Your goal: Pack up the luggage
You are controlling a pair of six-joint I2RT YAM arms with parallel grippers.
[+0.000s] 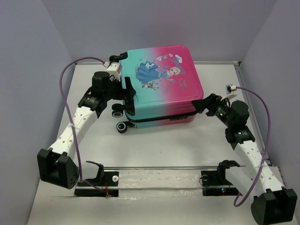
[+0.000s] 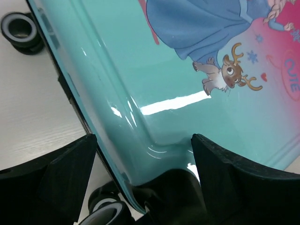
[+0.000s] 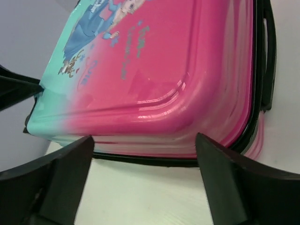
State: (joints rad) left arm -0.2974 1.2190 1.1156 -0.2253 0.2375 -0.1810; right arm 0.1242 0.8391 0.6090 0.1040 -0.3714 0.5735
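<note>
Bracketing the shut luggage (image 1: 161, 86) on the worktop (image 1: 159, 150), left end effector (image 1: 127, 93) and right end effector (image 1: 202, 104) stand open, empty; gripping it probably next.

My claw (image 2: 143, 145) stands spread wide, its two black fingers (image 2: 70, 173) either side of a rounded teal corner of the luggage (image 2: 122, 61). On the glossy shell a reindeer (image 2: 227, 72) sits below a blue dress, with pink to the right. One black wheel (image 2: 105, 213) shows by my left finger and a far wheel (image 2: 21, 30) beyond it, beside the white table (image 2: 33, 117).
</note>
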